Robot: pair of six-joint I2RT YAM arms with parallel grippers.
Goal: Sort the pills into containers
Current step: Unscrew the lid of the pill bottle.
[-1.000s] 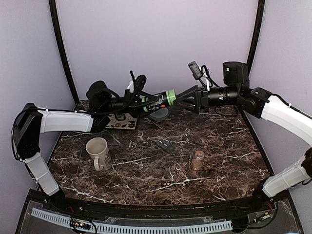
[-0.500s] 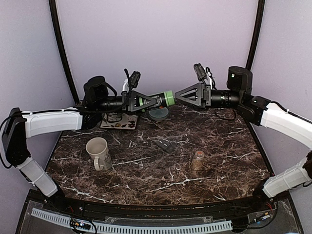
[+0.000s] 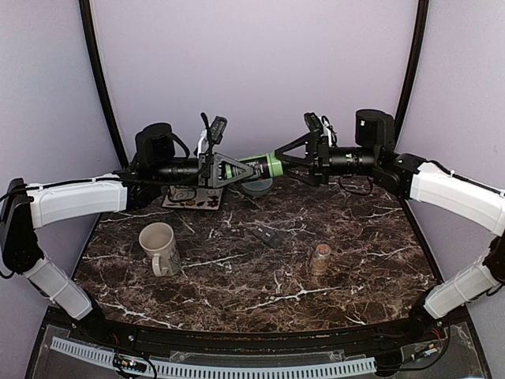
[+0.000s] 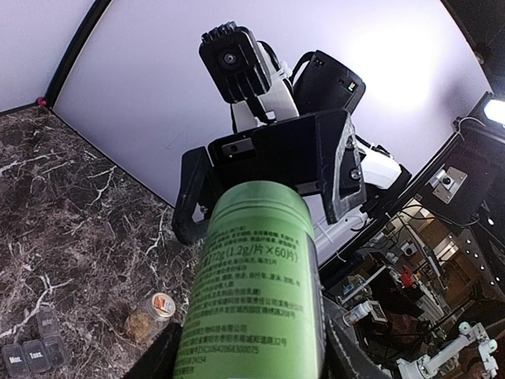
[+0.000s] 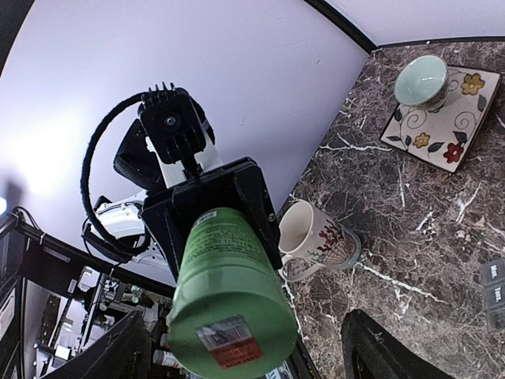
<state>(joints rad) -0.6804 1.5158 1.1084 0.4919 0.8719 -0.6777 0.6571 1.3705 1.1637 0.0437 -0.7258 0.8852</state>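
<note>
**Fig.** Mid-air above the far part of the marble table (image 3: 355, 229): L gripper (image 3: 246, 170) clenched on a green supplement bottle (image 3: 264, 165), held horizontal. R gripper (image 3: 282, 162) released, fingers spread either side of the bottle's free end (contact can't be told). On the table: pill organizer (image 3: 269, 235), small amber pill bottle (image 3: 320, 257), mug (image 3: 160, 247).

A dark marble desk (image 3: 355, 260) with white veins carries five things. A cream mug (image 3: 159, 246) stands near left, a small bottle (image 3: 319, 258) right of centre, and a dark pill box (image 3: 271, 236) between them. Far left lies a flowered square plate (image 3: 193, 197), with a grey round dish (image 3: 256, 185) to its right.
</note>
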